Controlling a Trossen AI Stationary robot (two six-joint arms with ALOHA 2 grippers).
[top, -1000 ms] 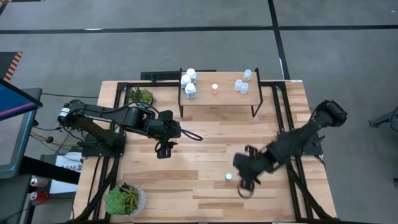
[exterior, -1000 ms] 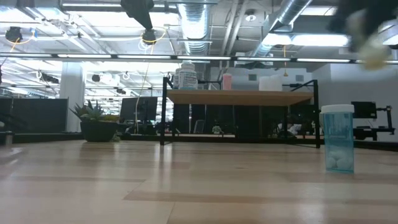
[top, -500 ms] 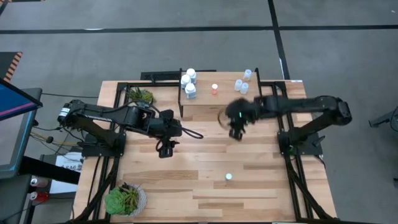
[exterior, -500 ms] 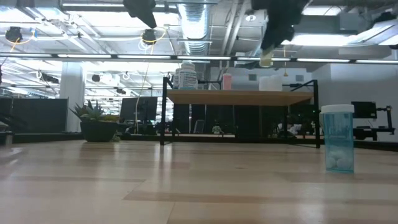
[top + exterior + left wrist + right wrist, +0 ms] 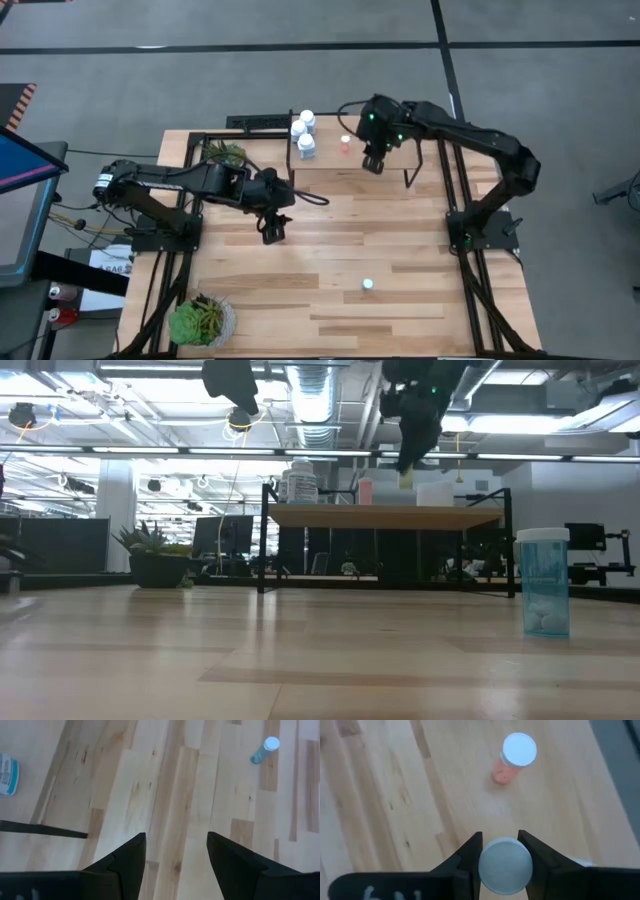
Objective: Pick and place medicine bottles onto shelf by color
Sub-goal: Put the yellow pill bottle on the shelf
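My right gripper [image 5: 373, 160] hangs over the shelf [image 5: 330, 162] at the far side of the table, shut on a small white-capped medicine bottle [image 5: 505, 865]. An orange bottle [image 5: 515, 757] stands on the shelf top just beyond it, and white bottles [image 5: 303, 133] stand at the shelf's left end. A pale-blue bottle [image 5: 367, 284] stands alone on the table, toward the near side. My left gripper [image 5: 272, 232] is open above the table's middle, with nothing between its fingers [image 5: 130, 855]. My right gripper pinches the bottle between its two fingers at the white cap [image 5: 487, 866], one finger on each side. The fingers slant down from above. The bottle hangs below them [image 5: 406, 478], clear above the shelf top; its body is hidden under the cap in the wrist view.
Green potted plants stand at the far left [image 5: 225, 153] and the near left [image 5: 200, 320] of the table. The shelf stands on thin black legs [image 5: 263, 540]. Bare wood lies between the shelf and the lone blue bottle [image 5: 543, 595].
My right gripper has swung from the near right of the table, beside the blue bottle, up and across to the far side. It now hangs over the shelf, still shut on the small bottle. The blue bottle on the table has stayed where it was.
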